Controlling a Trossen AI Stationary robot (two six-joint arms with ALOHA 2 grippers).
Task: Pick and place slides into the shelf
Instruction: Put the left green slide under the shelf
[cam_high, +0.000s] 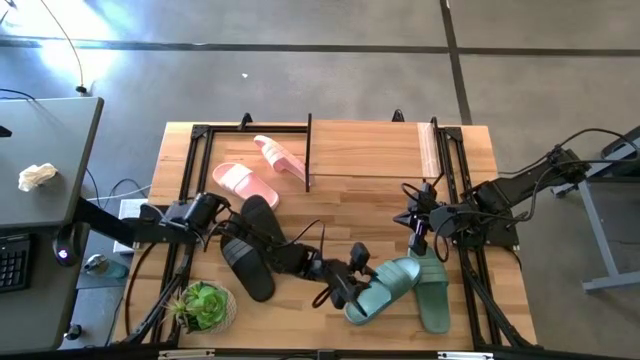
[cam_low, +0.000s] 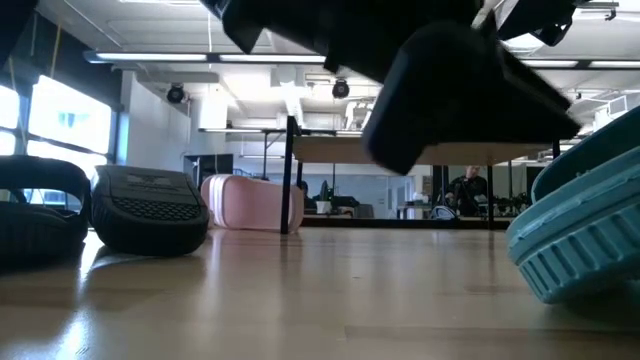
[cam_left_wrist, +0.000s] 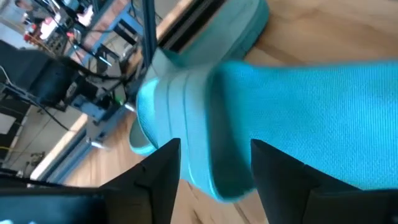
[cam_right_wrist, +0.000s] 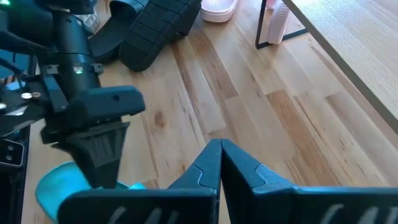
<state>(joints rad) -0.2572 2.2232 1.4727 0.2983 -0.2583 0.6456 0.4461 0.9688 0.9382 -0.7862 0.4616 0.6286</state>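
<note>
One sage-green slide (cam_high: 385, 288) lies slantwise at the table's near right, its far end over its mate (cam_high: 434, 296). In the low view this green slide (cam_low: 580, 235) is tilted, its low end on the wood. My left gripper (cam_high: 358, 288) is at its near end, and the slide (cam_left_wrist: 298, 93) shows in the gap between the fingers (cam_left_wrist: 155, 180). The black pair (cam_high: 250, 245) lies near the left arm. The pink pair (cam_high: 262, 170) lies by the shelf's left end. The shelf (cam_high: 370, 150) stands at the far edge. My right gripper (cam_right_wrist: 221, 152) hovers shut above bare wood, right of centre. My left gripper does not hold the green slide yet; the two fingers are part open over it. They come down at it slanting from the table's left (cam_right_wrist: 102, 155). The slide sits tilted, its low end (cam_low: 535, 275) on the table, the other end raised.
A small potted plant (cam_high: 205, 305) stands at the near left corner. A black shelf leg (cam_low: 288, 175) stands beside a pink slide (cam_low: 250, 200). Bare wood (cam_high: 360, 215) lies between the shelf and the green pair. A grey desk (cam_high: 45, 170) stands left of the table.
</note>
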